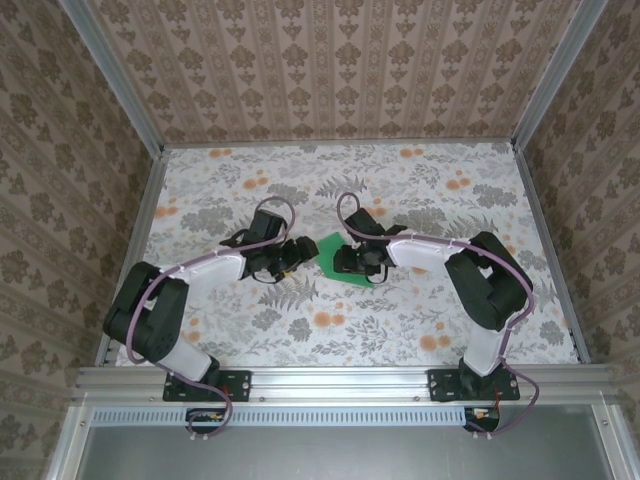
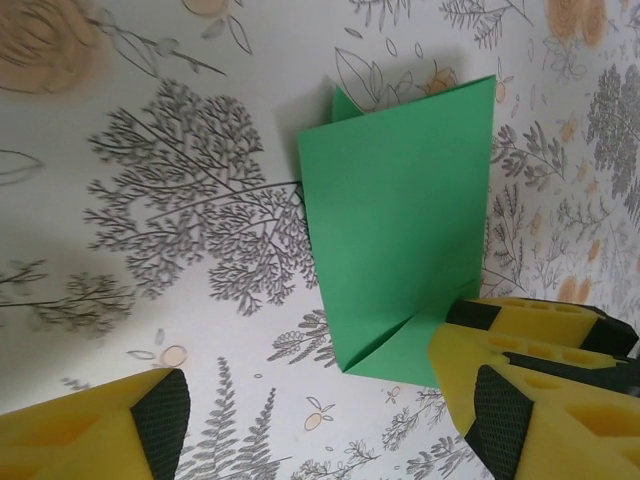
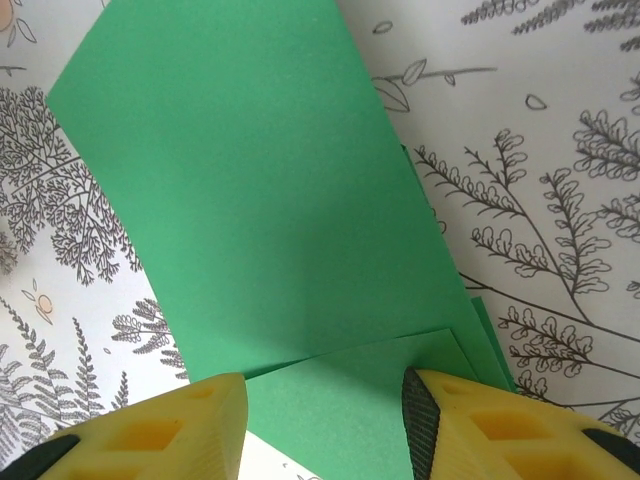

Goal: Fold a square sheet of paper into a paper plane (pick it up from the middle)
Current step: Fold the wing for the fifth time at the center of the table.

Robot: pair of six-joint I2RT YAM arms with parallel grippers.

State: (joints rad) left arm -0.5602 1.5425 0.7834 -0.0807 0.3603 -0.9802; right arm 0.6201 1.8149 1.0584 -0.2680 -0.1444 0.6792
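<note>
paper partly hidden, under right end effector

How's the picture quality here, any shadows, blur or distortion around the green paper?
Top external view: even soft light, no glare, side rails leaning outward from the wide lens. Left wrist view: the green paper is sharp, a soft shadow darkens the tablecloth at left. Right wrist view: a shadow dims the paper's lower middle, the yellow fingers look slightly soft.
</note>
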